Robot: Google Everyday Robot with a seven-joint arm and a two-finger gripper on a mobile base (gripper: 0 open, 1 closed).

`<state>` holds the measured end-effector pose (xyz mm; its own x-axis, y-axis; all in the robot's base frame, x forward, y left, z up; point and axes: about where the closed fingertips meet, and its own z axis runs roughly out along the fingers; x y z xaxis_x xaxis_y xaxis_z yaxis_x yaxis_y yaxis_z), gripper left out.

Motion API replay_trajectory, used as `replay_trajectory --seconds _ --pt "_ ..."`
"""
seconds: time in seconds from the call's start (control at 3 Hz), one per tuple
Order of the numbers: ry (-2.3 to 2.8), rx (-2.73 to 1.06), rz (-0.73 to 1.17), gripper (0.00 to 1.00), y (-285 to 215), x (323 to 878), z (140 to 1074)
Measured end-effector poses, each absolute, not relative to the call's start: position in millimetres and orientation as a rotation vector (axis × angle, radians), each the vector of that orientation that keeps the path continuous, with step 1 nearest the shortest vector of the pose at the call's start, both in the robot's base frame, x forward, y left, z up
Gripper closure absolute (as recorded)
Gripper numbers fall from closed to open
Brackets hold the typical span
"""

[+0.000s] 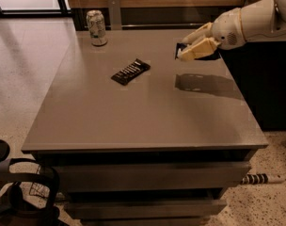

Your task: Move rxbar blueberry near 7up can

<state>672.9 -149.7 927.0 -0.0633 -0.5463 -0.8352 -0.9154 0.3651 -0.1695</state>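
My gripper (192,45) is at the right side of the grey table (143,121), raised above its surface. It is shut on the rxbar blueberry (179,49), a dark blue bar whose end sticks out to the left between the cream fingers (195,52). The rest of the bar is hidden by the fingers. The 7up can (96,28), pale silver with greenish markings, stands upright at the table's far left corner, well to the left of the gripper.
A black-wrapped bar with white lettering (130,71) lies on the table between the can and the gripper. A dark ledge and wooden wall run behind the table. A dark chair or cart (18,187) stands at the lower left.
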Motion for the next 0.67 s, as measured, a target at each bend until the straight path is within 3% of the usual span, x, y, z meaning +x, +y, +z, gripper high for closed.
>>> replay_trajectory --seconds 0.67 --pt "1.658 -1.191 0.472 1.0 -128.4 730.2 970.5"
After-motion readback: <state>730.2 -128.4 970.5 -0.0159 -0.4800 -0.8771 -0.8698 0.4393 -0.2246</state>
